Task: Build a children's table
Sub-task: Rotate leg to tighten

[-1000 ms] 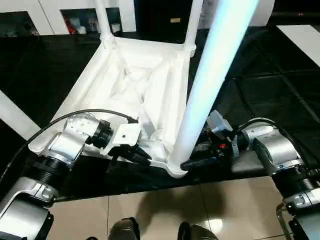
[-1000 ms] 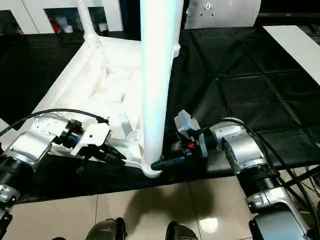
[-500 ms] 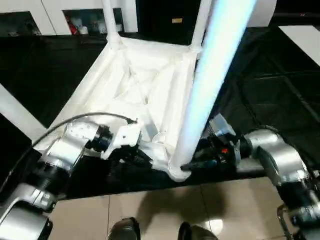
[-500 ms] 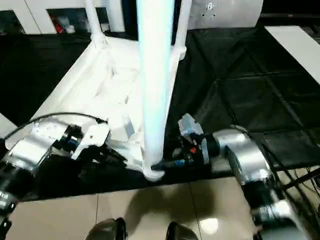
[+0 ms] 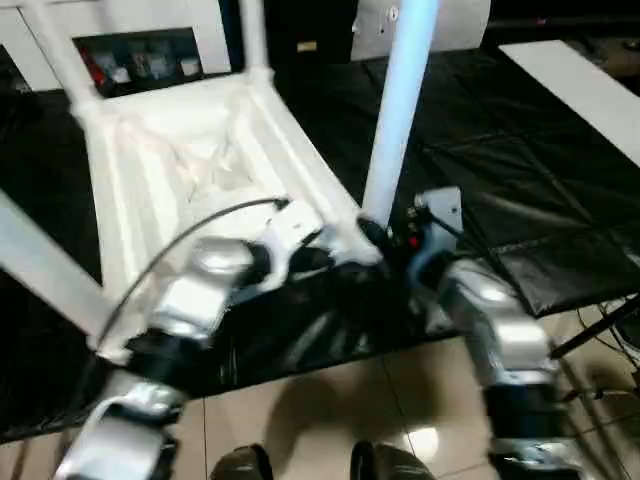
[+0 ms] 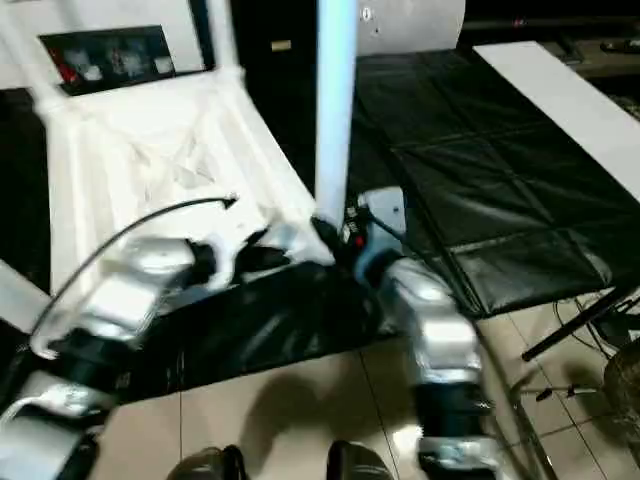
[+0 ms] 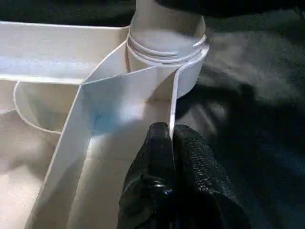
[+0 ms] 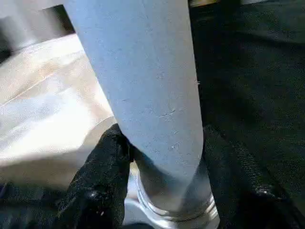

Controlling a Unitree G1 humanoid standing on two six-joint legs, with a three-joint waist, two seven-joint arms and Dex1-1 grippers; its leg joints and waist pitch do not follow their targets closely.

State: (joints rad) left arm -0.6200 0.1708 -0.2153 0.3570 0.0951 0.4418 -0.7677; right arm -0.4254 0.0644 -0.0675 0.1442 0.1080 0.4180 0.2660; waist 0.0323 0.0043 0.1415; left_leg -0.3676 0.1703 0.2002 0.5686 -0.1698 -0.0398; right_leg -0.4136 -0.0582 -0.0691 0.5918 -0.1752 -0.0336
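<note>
The table top [image 5: 190, 170] is lying upside down on the black counter [image 5: 520, 180], ribs up, so its corner sockets are facing the legs. The right pincer [image 8: 162, 157] is hugging a leg [image 8: 143, 86] just above the socket [image 7: 167, 52], one finger on each side, likely steadying it while it seats. The left pincer [image 7: 170, 143], fingers pressed together, is pinching a thin rib [image 7: 128, 95] beside that socket, seemingly bracing the top against the push.
</note>
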